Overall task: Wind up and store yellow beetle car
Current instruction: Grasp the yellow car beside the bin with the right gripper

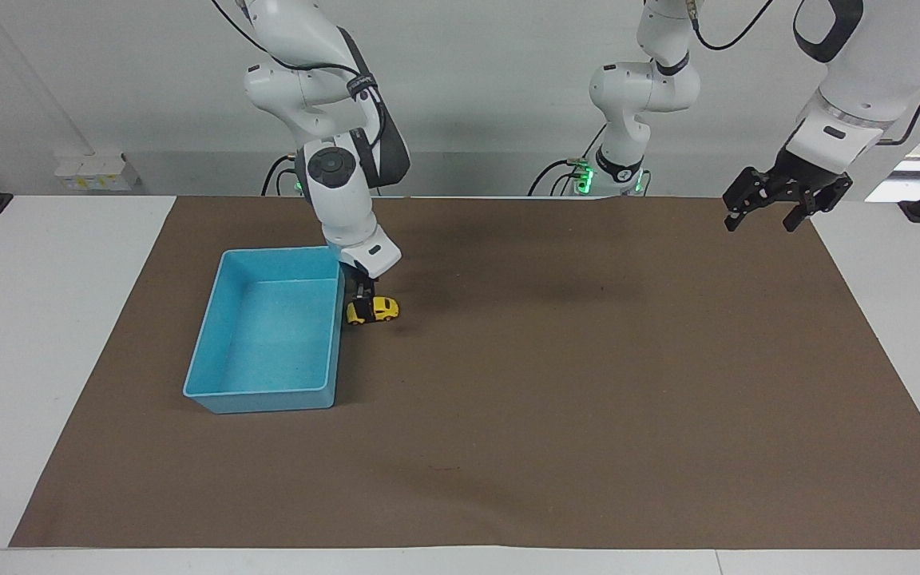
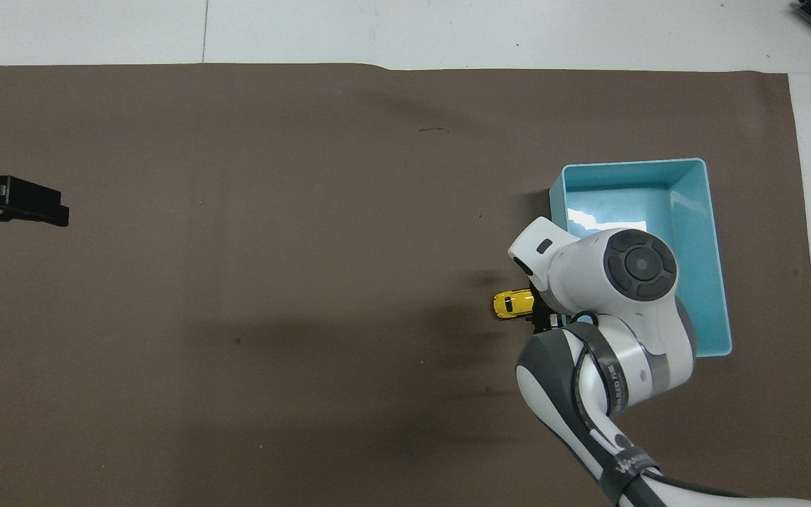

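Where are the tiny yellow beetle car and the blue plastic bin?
yellow beetle car (image 1: 382, 307), facing view, on its roof.
blue plastic bin (image 1: 264, 395), facing view, on the outer wall farthest from the robots.

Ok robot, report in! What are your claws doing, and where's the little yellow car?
Right claw down at the yellow car, grip unconfirmed. Left claw waiting, open, over the mat's edge. Car on the mat beside the blue bin, not stored. Nothing in the way.

Tiny yellow car (image 1: 380, 308) sits upright on its wheels on the brown mat (image 1: 556, 383). It's just beside the blue bin (image 1: 212, 391).
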### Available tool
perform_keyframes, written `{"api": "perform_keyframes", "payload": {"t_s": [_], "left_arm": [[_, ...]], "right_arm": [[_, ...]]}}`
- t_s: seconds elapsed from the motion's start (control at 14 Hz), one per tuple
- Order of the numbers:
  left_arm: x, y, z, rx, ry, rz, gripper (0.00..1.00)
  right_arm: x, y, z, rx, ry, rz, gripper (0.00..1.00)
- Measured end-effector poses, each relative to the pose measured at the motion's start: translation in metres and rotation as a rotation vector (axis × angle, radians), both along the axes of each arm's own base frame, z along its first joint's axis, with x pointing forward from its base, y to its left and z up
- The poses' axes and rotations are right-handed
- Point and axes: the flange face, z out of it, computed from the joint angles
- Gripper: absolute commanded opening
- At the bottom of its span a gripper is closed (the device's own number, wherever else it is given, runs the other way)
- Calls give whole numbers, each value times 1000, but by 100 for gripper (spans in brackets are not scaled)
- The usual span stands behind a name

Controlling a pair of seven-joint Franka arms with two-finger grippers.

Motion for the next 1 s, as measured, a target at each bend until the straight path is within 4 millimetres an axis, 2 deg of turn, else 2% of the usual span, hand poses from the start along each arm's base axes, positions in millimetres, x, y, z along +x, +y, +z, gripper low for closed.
{"api": "perform_keyframes", "payload": {"t_s": [0.43, 0.5, 0.57, 0.72, 0.79, 0.86, 1.0], "left_arm": [[0, 0, 0, 0, 0, 0, 100], [0, 0, 0, 0, 0, 0, 100], [0, 0, 0, 0, 0, 0, 100], [0, 0, 0, 0, 0, 0, 100], [0, 0, 0, 0, 0, 0, 100], [0, 0, 0, 0, 0, 0, 100], [0, 0, 0, 0, 0, 0, 100]], "right_arm": [[-10, -3, -26, -3, 12, 0, 100], [-12, -4, -30, -2, 6, -1, 93], [-14, -4, -35, 0, 1, -1, 72], [-19, -6, -43, 0, -1, 0, 16], [-21, -6, -45, -1, 3, 1, 9], [-21, -5, -45, -1, 3, 2, 6], [-19, -5, -43, 1, -2, 2, 5]]}}
